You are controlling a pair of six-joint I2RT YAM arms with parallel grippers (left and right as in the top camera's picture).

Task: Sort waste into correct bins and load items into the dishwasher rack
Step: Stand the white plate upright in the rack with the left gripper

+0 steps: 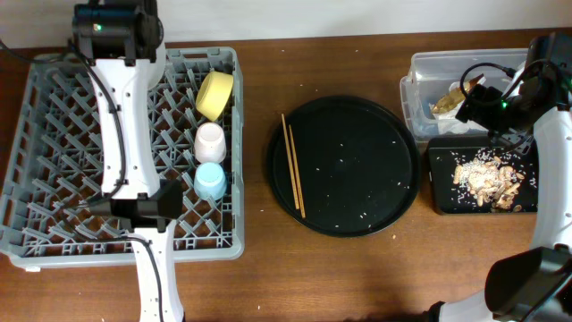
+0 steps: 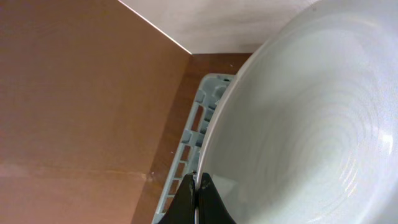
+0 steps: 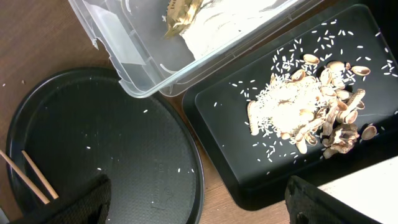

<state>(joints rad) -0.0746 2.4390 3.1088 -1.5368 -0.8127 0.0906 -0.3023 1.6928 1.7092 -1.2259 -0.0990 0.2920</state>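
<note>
Plate (image 2: 298, 143): pale grey-green, glossy, faint concentric rings. It fills the right of the left wrist view and is cut off by the frame. Its rim is clamped between the closed fingers of the left gripper (image 2: 196, 182), over a far corner of the dishwasher rack (image 2: 193, 124). From overhead the left arm hides the plate, and its tilt cannot be told. Rack, right column, far to near: yellow bowl (image 1: 214, 94) tipped on its side, pink cup (image 1: 210, 141), light-blue cup (image 1: 210, 181). Chopsticks (image 1: 293, 168): thin pale wood, side by side, long axis running far to near and slanting slightly right, on the left part of the round black tray (image 1: 375, 125). Clear tub (image 1: 420, 67), far right: golden wrapper (image 1: 444, 103) and white tissues (image 3: 224, 25), partly hidden by the right arm. Black rectangular tray (image 1: 440, 192), just near the tub: heap of beige food scraps (image 1: 487, 177). Right gripper (image 3: 198, 186): fingers wide apart, holding nothing, above the two bins.
</note>
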